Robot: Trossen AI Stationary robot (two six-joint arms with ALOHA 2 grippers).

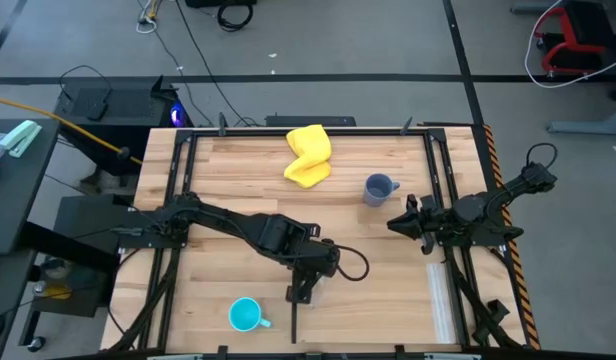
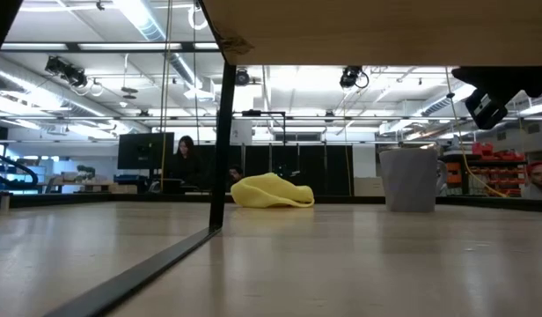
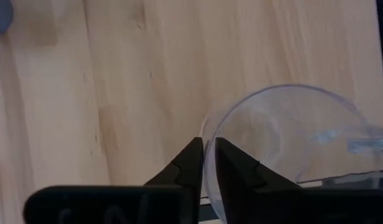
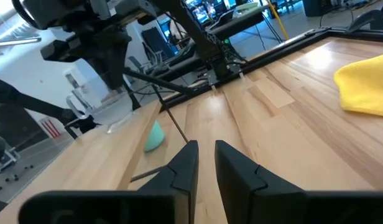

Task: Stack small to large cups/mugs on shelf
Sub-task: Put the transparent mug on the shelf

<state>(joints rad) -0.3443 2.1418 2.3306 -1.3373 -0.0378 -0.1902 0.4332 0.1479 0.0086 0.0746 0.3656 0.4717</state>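
My left gripper (image 1: 306, 283) reaches over the table's middle near part and is shut on the small clear cup (image 3: 285, 137), which shows in both wrist views. The bright cyan mug (image 1: 246, 315) stands by the near edge, left of that gripper, and shows as well in the right wrist view (image 4: 155, 137). On its base toward the far right stands the grey-blue mug (image 1: 378, 188), also in the low view (image 2: 410, 179). My right gripper (image 1: 396, 222) waits, slightly open, just near and right of it and touches nothing. My left gripper pinches the clear cup's rim (image 3: 205, 132) between its two fingers. One finger (image 3: 238, 171) stands inside the cup and the other (image 3: 185, 165) outside. The fingers come from above, pointing down. The cup's mouth faces up; whether its bottom rests on the table I cannot tell.
A yellow cloth (image 1: 308, 155) lies crumpled near the far edge. A thin dark bar (image 1: 293, 312) runs toward the near edge beside the left gripper and shows as a post (image 2: 223, 132) in the low view. A clear strip (image 1: 443, 300) lies at the near right.
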